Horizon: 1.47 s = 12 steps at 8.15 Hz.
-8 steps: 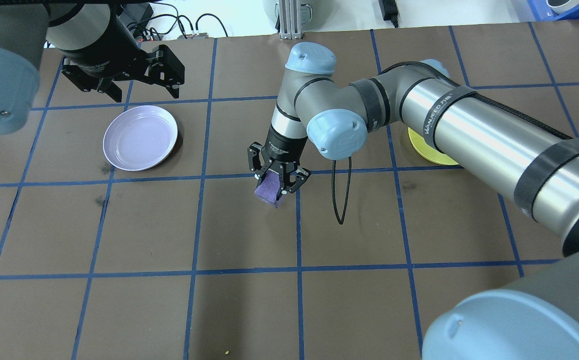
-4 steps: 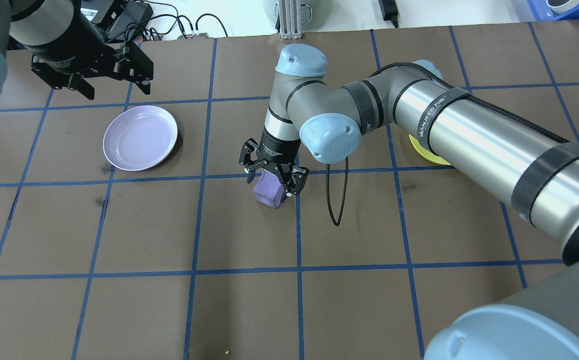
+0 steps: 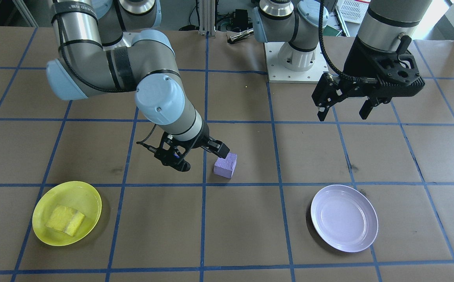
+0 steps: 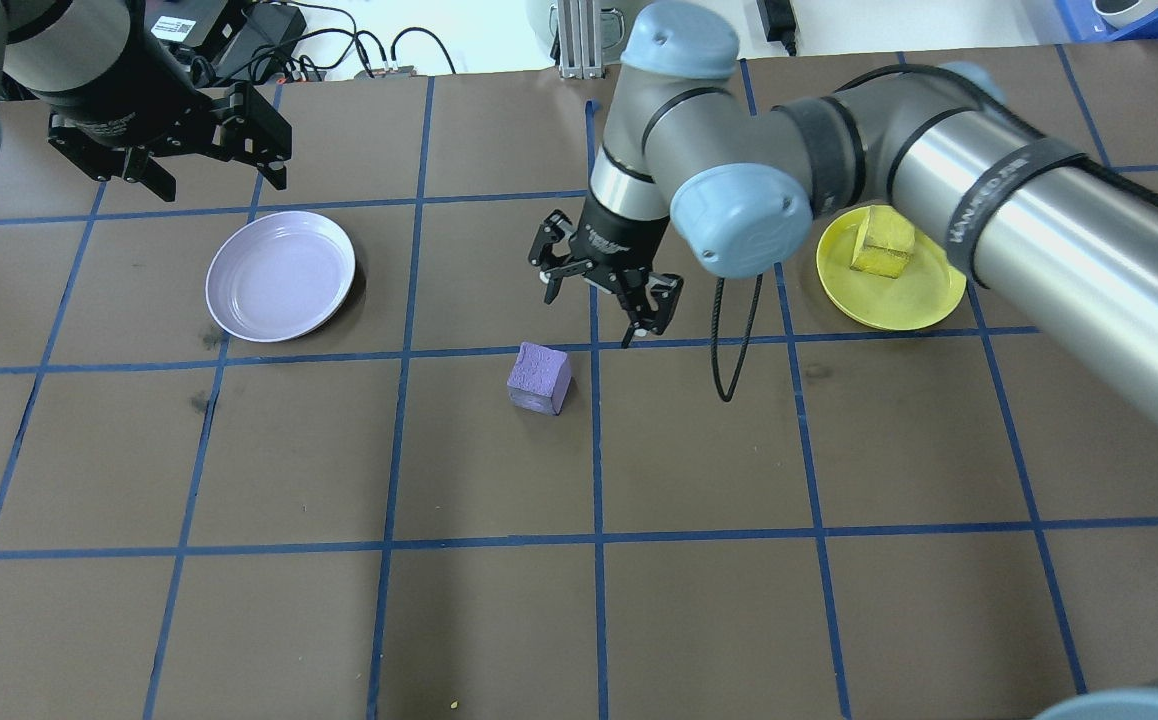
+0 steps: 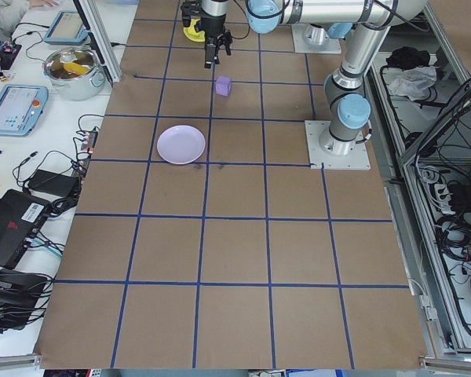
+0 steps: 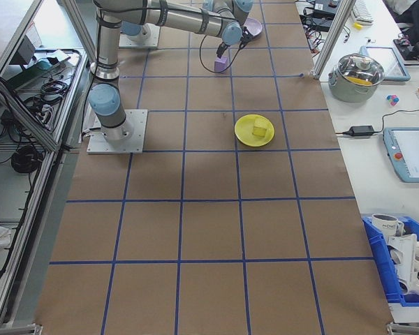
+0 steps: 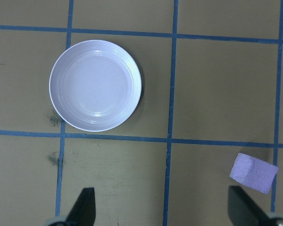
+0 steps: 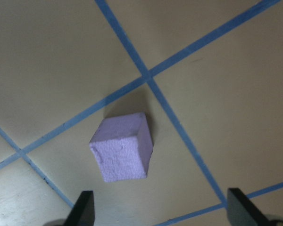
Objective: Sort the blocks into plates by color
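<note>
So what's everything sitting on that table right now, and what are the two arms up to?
Purple block: one, lavender, on the bare table near the middle, in no plate.
Yellow block: one, yellow, in the yellow plate.
Yellow plate: one, bright yellow, on the right arm's side.
Lavender plate: one, pale lavender, empty, on the left arm's side.
Right pincer: one, black, open, above and beside the purple block, holding nothing.
Left pincer: one, black, open, raised beyond the lavender plate.
</note>
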Available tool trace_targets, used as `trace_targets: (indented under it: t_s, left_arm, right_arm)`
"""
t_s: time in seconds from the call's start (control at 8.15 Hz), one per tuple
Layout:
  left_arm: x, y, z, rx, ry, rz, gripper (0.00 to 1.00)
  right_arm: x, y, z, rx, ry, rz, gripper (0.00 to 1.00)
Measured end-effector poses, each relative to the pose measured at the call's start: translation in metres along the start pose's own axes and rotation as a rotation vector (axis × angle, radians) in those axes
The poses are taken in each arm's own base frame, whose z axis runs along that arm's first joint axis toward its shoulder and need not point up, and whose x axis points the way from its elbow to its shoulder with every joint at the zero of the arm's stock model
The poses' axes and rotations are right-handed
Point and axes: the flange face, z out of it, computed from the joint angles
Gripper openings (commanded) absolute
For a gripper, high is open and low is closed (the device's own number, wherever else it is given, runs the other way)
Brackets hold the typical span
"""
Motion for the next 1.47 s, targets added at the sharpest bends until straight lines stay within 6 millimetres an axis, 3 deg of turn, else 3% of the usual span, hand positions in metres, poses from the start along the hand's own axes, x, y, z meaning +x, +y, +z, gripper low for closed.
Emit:
trace_targets:
  t_s: [0.37,0.74,0.98,1.35,1.47]
  left_arm:
    - [0.015,-0.012,0.026,-0.035,0.032,0.023,1.0]
    - [0.077,-0.012,0.057,-0.081,0.088,0.11,1.0]
    - [0.122,-0.004,0.088,-0.099,0.099,0.173,1.0]
    - [0.192,0.017,0.136,-0.111,0.103,0.126,1.0]
    - [0.202,0.029,0.144,-0.123,0.101,0.112,1.0]
  right_arm:
    - [0.076,-0.051,-0.082,0.13,0.102,-0.239,1.0]
    - [0.144,-0.078,-0.138,0.185,0.232,-0.403,1.0]
    - [0.17,-0.069,-0.166,0.2,0.279,-0.461,1.0]
    - [0.183,-0.034,-0.198,0.237,0.287,-0.5,1.0]
    - [0.185,-0.028,-0.2,0.239,0.283,-0.51,1.0]
